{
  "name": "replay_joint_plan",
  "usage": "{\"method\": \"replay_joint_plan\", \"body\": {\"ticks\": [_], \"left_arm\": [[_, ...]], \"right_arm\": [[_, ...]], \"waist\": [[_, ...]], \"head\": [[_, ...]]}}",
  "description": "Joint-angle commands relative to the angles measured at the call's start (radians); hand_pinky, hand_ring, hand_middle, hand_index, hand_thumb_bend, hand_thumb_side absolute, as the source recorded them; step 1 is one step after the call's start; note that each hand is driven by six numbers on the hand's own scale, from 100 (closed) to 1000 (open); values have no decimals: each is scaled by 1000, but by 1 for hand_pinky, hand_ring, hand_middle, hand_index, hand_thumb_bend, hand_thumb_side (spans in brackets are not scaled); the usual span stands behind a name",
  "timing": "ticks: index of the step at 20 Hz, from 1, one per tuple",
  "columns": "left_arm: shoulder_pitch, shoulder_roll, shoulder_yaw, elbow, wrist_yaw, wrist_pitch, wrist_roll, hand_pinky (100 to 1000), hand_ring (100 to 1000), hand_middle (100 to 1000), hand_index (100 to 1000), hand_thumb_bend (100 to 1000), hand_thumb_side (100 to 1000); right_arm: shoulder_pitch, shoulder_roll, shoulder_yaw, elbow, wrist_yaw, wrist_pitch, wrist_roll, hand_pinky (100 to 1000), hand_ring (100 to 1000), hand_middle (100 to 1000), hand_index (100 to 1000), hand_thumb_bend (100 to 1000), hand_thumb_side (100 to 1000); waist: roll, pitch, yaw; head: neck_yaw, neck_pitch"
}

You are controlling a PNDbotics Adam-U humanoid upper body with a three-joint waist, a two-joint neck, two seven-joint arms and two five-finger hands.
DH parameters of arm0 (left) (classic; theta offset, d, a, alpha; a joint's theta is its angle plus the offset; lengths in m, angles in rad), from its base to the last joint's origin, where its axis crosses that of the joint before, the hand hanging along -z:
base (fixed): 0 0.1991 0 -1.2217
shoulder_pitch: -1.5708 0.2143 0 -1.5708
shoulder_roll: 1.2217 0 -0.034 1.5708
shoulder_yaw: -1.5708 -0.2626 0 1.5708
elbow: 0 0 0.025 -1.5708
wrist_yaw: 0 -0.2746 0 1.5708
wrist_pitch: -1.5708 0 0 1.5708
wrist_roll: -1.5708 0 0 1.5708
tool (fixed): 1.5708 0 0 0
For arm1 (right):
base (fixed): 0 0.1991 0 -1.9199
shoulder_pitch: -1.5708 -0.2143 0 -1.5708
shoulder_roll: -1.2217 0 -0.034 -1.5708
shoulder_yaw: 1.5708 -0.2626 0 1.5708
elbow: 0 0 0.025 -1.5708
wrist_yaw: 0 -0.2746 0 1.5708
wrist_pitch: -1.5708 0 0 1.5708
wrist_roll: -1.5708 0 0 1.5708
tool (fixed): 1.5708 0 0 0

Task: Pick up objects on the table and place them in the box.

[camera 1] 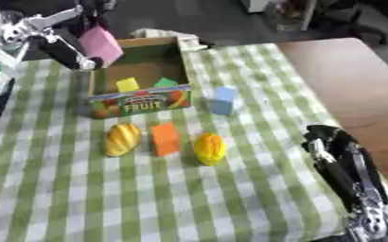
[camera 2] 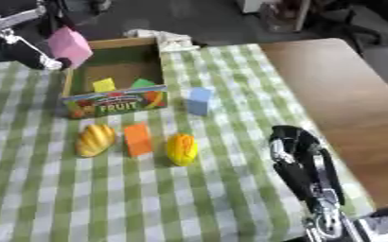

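Progress looks partial: the box, in the upper left of the frame with "FRUIT" printed on its front wall, already holds a yellow block and a green block. The left hand sits at the box's upper left corner with its fingers clamped on a pink block, held tilted above the rim and not yet inside, so this piece seems to be on its way in.

Four things are left on the table. A blue block stands just beside the box, on its right. In a row near the middle of the frame, below the box front, lie a yellow-orange bread roll, an orange block and a yellow fruit, close together but apart.

The right hand rests idle at the lower right, dark fingers curled and holding nothing.

What kind of fruit the yellow piece is cannot be made out. The left arm is cut off by the upper left edge, and the pink block hides where exactly the fingers touch it. Part of the box floor is hidden behind its front wall.
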Motion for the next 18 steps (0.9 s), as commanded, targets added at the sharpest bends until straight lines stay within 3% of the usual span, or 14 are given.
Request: {"method": "replay_joint_plan", "body": {"ticks": [1, 3, 8, 12, 15, 16, 18], "left_arm": [[-40, -19, 0, 81, -59, 24, 58, 609, 536, 570, 773, 383, 135], [-47, -33, -7, 144, -102, 8, 96, 624, 551, 588, 789, 387, 143], [-71, -85, 42, 356, -337, -101, 241, 643, 574, 614, 808, 389, 153], [-72, -93, 56, 399, -382, -124, 269, 670, 619, 667, 843, 397, 161], [-71, -92, 55, 403, -382, -138, 257, 721, 698, 752, 896, 484, 180], [-72, -90, 52, 399, -378, -146, 246, 742, 726, 781, 916, 524, 308], [-74, -83, 47, 380, -366, -165, 225, 769, 754, 812, 935, 579, 435]], "right_arm": [[-10, -4, 3, -11, -6, -1, 5, 642, 588, 581, 692, 100, 528], [-10, -4, 3, -11, -6, -1, 5, 642, 588, 581, 692, 100, 528], [-9, -1, 2, -11, -7, -1, 5, 642, 588, 580, 692, 100, 528], [-9, -1, 1, -11, -7, -1, 5, 642, 588, 580, 692, 100, 528], [-9, 0, 1, -11, -6, 0, 5, 642, 588, 580, 692, 100, 528], [-9, -1, 0, -11, -6, 0, 5, 642, 588, 580, 692, 100, 528], [-9, -1, 0, -10, -6, 0, 5, 642, 588, 580, 692, 100, 528]], "waist": [[-1, -10, -2], [-2, -10, -3], [-6, -11, -3], [-7, -12, -3], [-7, -12, -3], [-7, -12, -3], [-6, -13, -2]], "head": [[5, 4], [5, 4], [4, 4], [3, 4], [2, 4], [2, 4], [1, 4]]}}
